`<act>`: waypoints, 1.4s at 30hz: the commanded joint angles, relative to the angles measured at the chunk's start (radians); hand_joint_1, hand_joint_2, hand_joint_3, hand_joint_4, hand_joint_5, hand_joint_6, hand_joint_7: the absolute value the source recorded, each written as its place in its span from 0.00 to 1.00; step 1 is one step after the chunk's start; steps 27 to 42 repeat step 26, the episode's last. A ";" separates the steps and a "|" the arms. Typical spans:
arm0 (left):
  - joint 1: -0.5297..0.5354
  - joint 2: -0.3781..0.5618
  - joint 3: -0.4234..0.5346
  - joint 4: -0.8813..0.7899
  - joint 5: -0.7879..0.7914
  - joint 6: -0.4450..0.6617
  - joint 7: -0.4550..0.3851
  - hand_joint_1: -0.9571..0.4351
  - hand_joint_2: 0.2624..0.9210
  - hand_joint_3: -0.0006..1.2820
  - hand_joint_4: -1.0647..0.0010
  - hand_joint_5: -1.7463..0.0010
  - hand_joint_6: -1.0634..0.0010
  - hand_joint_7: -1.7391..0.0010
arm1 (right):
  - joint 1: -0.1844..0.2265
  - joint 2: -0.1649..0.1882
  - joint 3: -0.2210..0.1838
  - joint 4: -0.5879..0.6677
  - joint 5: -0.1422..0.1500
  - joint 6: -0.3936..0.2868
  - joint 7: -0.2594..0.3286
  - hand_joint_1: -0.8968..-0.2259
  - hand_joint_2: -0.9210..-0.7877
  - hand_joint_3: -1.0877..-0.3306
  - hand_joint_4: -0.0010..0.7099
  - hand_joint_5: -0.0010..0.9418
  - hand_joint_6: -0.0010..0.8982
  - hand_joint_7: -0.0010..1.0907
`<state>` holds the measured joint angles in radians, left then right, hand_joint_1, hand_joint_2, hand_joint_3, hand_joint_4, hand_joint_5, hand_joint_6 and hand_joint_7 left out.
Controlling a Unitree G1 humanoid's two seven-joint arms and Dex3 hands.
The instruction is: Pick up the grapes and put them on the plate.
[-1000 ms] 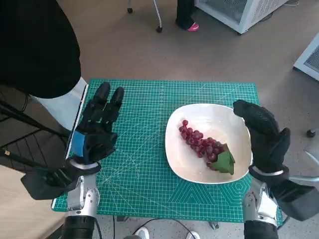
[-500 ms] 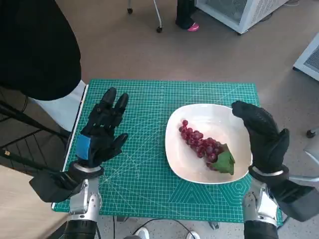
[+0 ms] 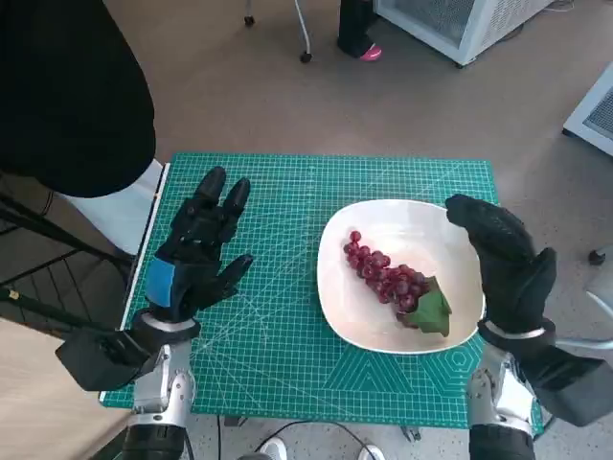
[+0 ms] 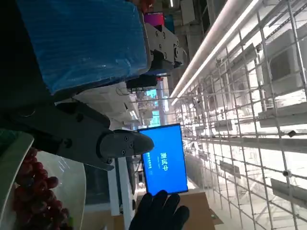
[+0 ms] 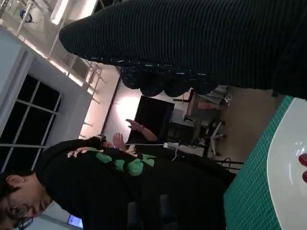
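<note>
Grapes [image 3: 388, 279] are already lying in the white plate [image 3: 335, 297] on the right half of your green cutting mat [image 3: 278, 335], green leaf at the near end. Your left hand [image 3: 192, 254] hovers over the mat's left side, fingers spread wide, holding nothing. Your right hand [image 3: 503, 259] hovers well above the plate's right rim, fingers loosely apart, empty too.

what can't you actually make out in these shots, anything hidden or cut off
- Right hand, head view: only its gloved back shows; palm and fingertips face away.
- Plate's right rim, head view: covered by that hand.
- Grapes, left wrist view: partly cut off by the picture's edge.
- Grape stem, head view: hidden under the green leaf.
- Right wrist view: the glove fills much of the picture; only a slice of the plate shows.
</note>
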<state>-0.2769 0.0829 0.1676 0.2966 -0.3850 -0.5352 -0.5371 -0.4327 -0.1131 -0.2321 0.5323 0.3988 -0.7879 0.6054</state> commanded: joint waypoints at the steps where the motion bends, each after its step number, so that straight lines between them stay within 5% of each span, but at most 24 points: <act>1: 0.011 0.014 -0.006 -0.016 0.014 0.005 0.002 0.65 1.00 0.28 0.75 0.99 0.71 0.96 | 0.010 0.005 0.001 0.009 0.001 0.007 -0.011 0.68 0.00 0.72 0.89 0.00 0.65 0.01; 42: 0.010 0.009 -0.014 -0.013 0.008 0.002 -0.003 0.66 1.00 0.29 0.74 1.00 0.71 0.96 | 0.015 -0.001 0.001 -0.001 -0.002 0.003 -0.015 0.68 0.00 0.72 0.89 0.00 0.65 0.00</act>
